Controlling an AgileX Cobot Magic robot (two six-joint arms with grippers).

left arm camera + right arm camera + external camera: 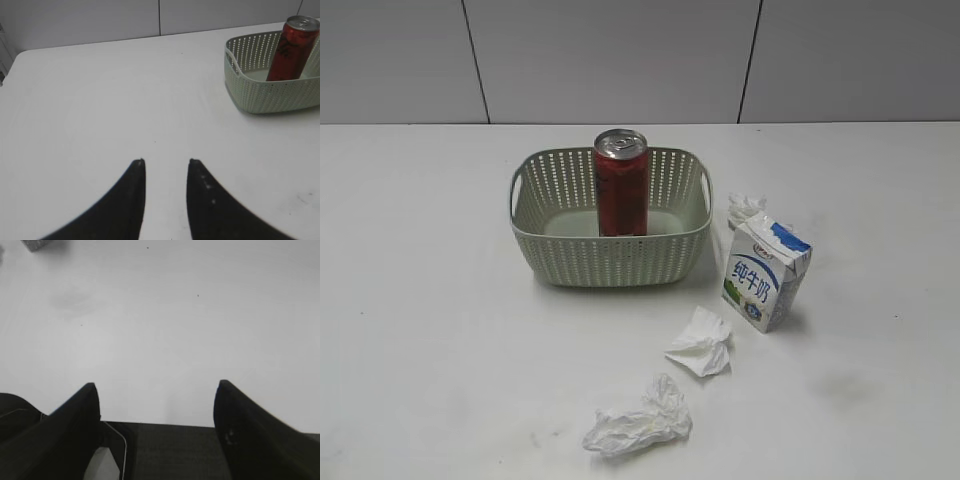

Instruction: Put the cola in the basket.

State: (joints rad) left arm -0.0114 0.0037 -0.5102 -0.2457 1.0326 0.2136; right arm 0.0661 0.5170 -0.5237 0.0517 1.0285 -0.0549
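Note:
The cola (621, 185), a tall red can with a silver top, stands upright inside the pale green basket (555, 255) at the middle of the table. It also shows in the left wrist view (292, 50), inside the basket (260, 95) at the upper right. My left gripper (166, 161) is open and empty over bare table, well to the left of the basket. My right gripper (156, 385) is open wide and empty near the table's front edge. Neither gripper shows in the exterior view.
A white-and-blue milk carton (765, 272) stands right of the basket with a crumpled tissue (745, 207) behind it. Two more crumpled tissues (702, 343) (638, 420) lie in front of the basket. The table's front edge (165, 424) runs under the right gripper.

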